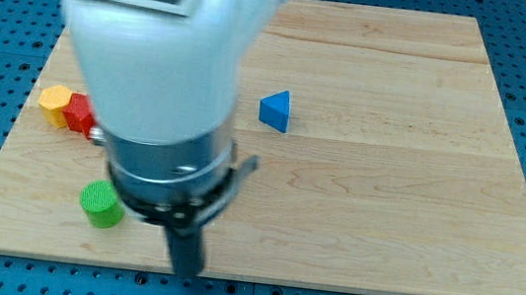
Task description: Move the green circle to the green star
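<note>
Nearest the view's bottom edge, my tip point(185, 270) sits on the wooden board point(418, 185), just to the view's right of the green circle point(101, 203) and apart from it; being a bare rod, it grasps nothing. Farther up at the view's left sit a red block point(79, 114) and a yellow block point(55, 102), touching; farther still, a blue triangle point(275, 110). No green star shows; the arm may hide it; pushing blind risks sending the circle astray or off the near edge.

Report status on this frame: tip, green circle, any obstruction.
My tip down at the view's bottom, right of the green circle, apart from it. Green star not visible. Arm body hides mid-board.
</note>
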You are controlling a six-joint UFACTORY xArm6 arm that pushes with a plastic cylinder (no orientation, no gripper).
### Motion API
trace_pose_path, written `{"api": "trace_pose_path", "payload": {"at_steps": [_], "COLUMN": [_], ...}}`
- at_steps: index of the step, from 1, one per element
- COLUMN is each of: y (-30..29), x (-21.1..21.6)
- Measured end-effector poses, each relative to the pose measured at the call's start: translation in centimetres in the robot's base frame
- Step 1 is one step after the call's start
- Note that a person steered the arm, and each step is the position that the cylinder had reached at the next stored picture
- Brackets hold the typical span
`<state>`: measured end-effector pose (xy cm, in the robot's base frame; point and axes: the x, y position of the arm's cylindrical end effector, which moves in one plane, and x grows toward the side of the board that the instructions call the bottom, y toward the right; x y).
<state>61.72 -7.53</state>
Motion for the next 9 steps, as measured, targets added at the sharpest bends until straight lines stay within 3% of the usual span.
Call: {"api": "trace_pose_path", "payload": {"at_steps": [2, 4, 6, 9], "y": [-12.6, -18.9, -22.9, -22.9], "x": [0.0, -0.6, -1.4, -1.7]}}
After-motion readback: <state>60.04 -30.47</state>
